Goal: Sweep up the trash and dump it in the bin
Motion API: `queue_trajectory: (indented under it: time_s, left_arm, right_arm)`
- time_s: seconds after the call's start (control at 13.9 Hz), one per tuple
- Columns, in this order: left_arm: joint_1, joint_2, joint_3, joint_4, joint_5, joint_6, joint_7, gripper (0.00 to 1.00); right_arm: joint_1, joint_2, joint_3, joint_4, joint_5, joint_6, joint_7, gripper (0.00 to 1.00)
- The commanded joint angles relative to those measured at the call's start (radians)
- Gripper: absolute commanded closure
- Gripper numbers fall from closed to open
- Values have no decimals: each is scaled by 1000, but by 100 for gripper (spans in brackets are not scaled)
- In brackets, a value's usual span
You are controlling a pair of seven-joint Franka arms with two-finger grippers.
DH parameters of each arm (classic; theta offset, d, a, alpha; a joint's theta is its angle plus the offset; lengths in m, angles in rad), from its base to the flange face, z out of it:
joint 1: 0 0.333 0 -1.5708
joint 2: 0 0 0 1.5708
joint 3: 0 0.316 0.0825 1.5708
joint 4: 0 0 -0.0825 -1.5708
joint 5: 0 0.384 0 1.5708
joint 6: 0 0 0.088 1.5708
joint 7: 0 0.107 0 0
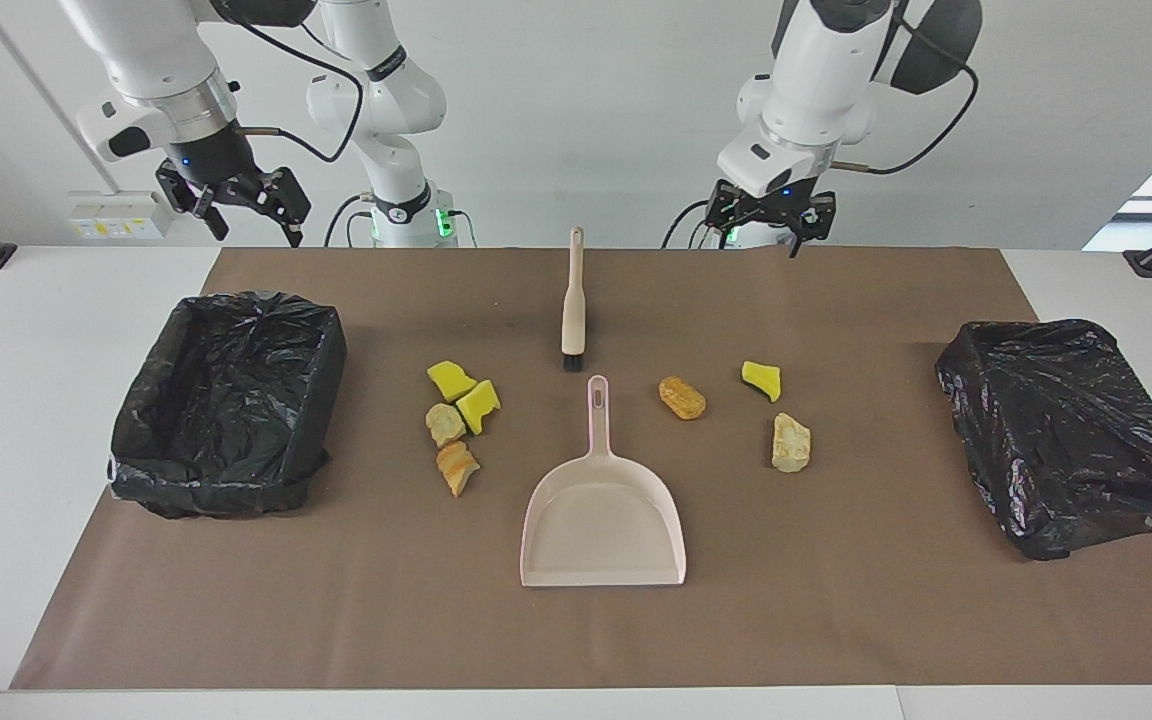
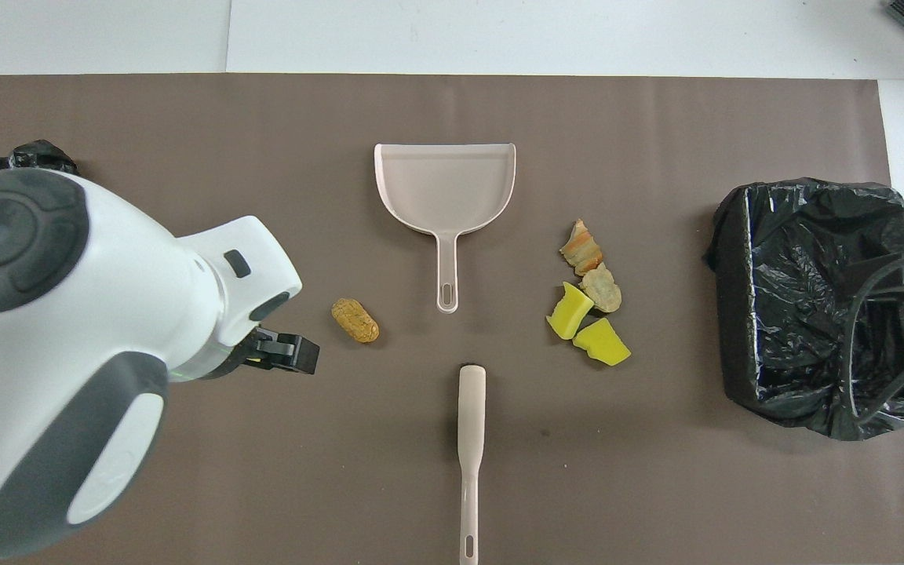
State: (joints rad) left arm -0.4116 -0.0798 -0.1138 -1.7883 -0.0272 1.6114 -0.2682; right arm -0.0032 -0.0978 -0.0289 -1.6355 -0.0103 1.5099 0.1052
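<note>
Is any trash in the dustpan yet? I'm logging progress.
No, the dustpan is bare; the trash lies on the mat beside it.

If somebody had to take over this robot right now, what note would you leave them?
Left gripper: open, holding nothing, raised over the mat's left part.
Right gripper: open, holding nothing, waiting raised near its bin.
Trash: four pieces clustered toward the right arm's end, three toward the left arm's, all on the mat.
Brush and dustpan lie mid-table, untouched.
Done: nothing.
Left: sweeping, dumping.
</note>
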Motion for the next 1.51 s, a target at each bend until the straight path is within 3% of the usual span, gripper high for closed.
queue_trajectory:
  time_s: [0.0,0.36,0.5,0.65,0.94,1.15,1.3,1.44]
  left_arm:
    - [-88,-60,20,-143,-17,134,-66,0]
    - [-277,-37,20,-299,-19,326,-225,0]
    - [-363,12,20,-333,-19,402,-319,0]
    - [-407,29,19,-379,-22,490,-371,0]
    - [-521,66,19,-456,-39,619,-440,0]
    - [-575,109,20,-479,-39,640,-462,0]
    - [-579,127,20,-479,-39,671,-485,0]
    - [-579,127,20,-477,-39,668,-485,0]
  right_arm:
    - [-14,-26,4,-32,4,13,-32,0]
    - [-11,-26,6,-78,4,15,-21,0]
    - [3,-25,7,-92,4,24,-18,0]
    - [58,9,9,-81,0,50,23,0]
    - [179,189,9,98,6,46,177,0]
    - [268,343,9,228,12,50,296,0]
    - [325,484,9,379,13,52,399,0]
    - [344,555,20,427,35,110,436,0]
